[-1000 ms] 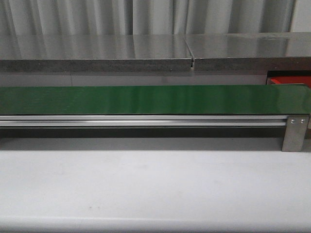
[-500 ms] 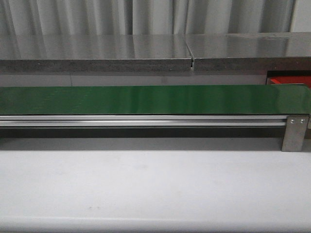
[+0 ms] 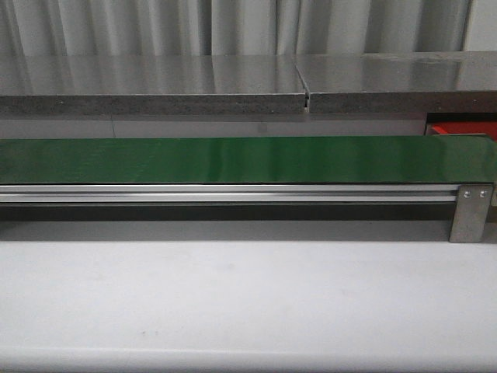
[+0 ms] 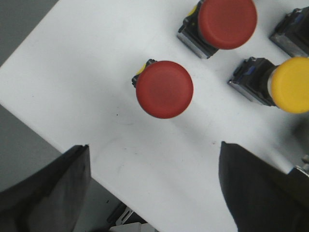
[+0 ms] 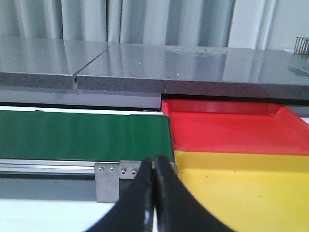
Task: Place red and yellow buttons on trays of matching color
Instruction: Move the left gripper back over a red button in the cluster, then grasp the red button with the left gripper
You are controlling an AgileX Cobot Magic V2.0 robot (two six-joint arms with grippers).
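Here, buttons standing caps-up on a white bench [image 4: 72,72], seen only from the left wrist: a red button [image 4: 164,89] in the middle of that view, a second red button [image 4: 227,21] beyond it, a yellow button [image 4: 292,84] off to one side, and the dark body of a fourth [image 4: 294,34] cut off at the frame edge. Set apart from one another, probably so that each can be taken singly without knocking a neighbour. Dark housings under the caps, so likely top-heavy and prone to tip if nudged sideways.

Above them, the left gripper [image 4: 154,188], spread wide and empty, one dark finger [image 4: 46,188] on either side of the frame with bare bench between. Placed, by the look of it, to come down over the nearest red button; no contact yet.

Farther out, the goals: a red tray [image 5: 231,128] and a yellow tray [image 5: 246,193] lying edge to edge, the red one farther off, both hard against the right end of the green belt [image 3: 233,159]. Only a corner of the red tray in the front view. Nothing in either tray, as far as visible. Belt bare too.

Right gripper [image 5: 154,193] pinched closed on nothing, pointing level at the trays' near corner, apparently waiting while the left arm sees to the picking.
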